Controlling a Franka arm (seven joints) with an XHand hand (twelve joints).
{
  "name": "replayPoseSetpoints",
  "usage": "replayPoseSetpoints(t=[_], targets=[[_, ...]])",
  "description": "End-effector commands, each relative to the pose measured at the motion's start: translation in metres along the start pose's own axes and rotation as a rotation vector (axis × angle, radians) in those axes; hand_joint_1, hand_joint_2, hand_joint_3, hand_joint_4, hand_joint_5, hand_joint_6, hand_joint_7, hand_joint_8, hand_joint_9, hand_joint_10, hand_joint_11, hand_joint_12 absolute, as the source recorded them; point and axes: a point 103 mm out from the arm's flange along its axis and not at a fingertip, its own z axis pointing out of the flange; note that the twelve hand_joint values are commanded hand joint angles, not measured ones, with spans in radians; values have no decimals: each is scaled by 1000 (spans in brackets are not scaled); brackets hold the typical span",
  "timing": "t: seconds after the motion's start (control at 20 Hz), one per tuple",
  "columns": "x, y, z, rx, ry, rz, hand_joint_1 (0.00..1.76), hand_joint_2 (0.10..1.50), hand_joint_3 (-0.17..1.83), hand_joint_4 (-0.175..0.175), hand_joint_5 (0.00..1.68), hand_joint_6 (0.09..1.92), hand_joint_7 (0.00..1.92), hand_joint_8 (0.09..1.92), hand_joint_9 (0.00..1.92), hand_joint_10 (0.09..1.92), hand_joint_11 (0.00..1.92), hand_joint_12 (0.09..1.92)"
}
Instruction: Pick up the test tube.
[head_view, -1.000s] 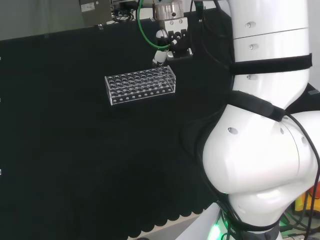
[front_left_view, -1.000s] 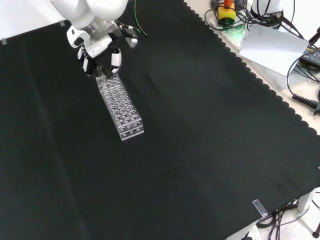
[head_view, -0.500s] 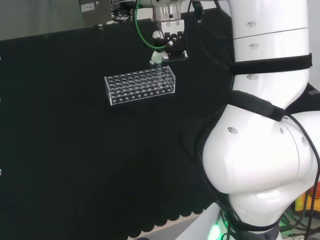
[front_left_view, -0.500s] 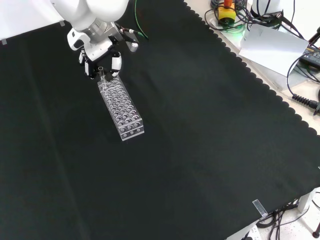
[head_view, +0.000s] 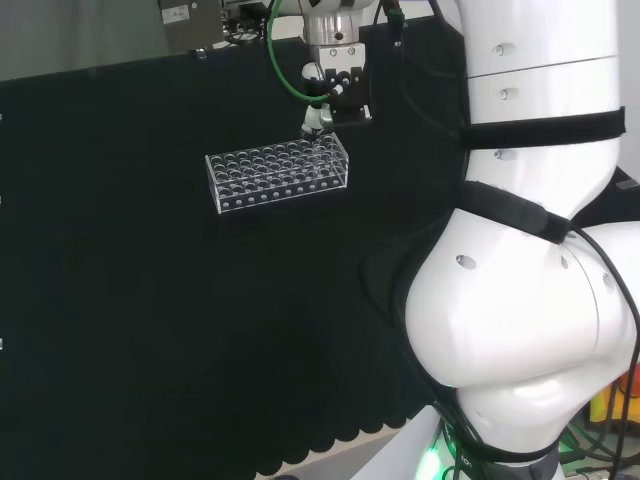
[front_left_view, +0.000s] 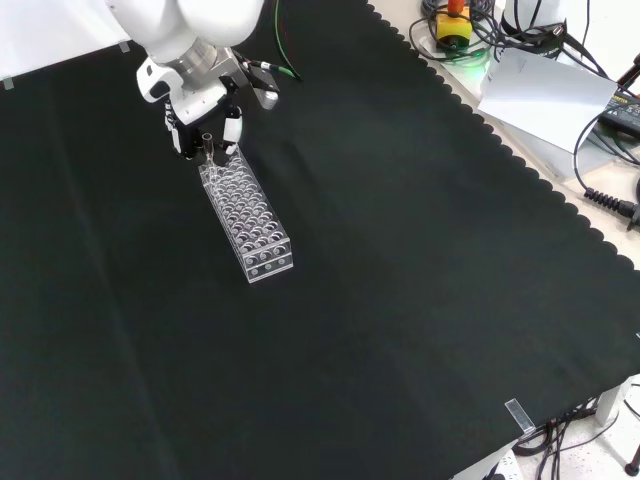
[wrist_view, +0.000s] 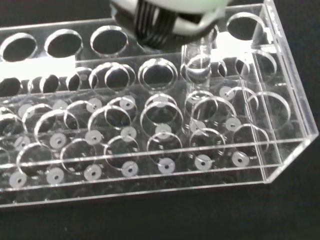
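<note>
A clear plastic rack (front_left_view: 250, 222) with many round holes lies on the black cloth; the head view shows the rack (head_view: 278, 170) too. At its end under the hand stands a clear test tube (front_left_view: 208, 143), upright in a hole. In the wrist view the test tube (wrist_view: 199, 56) rises from the rack (wrist_view: 150, 150) near its corner, and a blurred black and white finger (wrist_view: 160, 17) lies against its top. My hand (front_left_view: 203, 108) points down over that end, and its fingers (front_left_view: 232, 128) are curled in round the tube's top. In the head view the hand (head_view: 331, 88) hangs just above the rack's right end.
The arm's big white links (head_view: 530, 260) stand at the right of the head view. A green cable (head_view: 285, 75) loops beside the wrist. Past the cloth's scalloped edge lie cables and a grey sheet (front_left_view: 545, 85). Open cloth lies all round the rack.
The hand has drawn in over the rack's end and its fingers have closed round the tube's top. The rack has shifted slightly on the cloth.
</note>
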Motion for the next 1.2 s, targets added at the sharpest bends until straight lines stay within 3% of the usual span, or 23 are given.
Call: replayPoseSetpoints(t=[0.05, 0.45, 0.8, 1.2], targets=[[4, -1, -20, -127, 76, 16, 1198, 735, 594, -175, 1174, 805, 1589, 542, 1453, 583, 1014, 1063], [1, -9, -36, -141, 126, 22, 1197, 725, 611, -175, 1177, 809, 1630, 523, 1466, 602, 1068, 1033], [-7, -22, -61, -160, 240, 55, 1199, 714, 626, -175, 1187, 798, 1639, 522, 1470, 613, 1076, 1016], [-10, -39, -100, -192, 272, 54, 1199, 709, 633, -175, 1190, 795, 1643, 523, 1474, 618, 1076, 1015]])
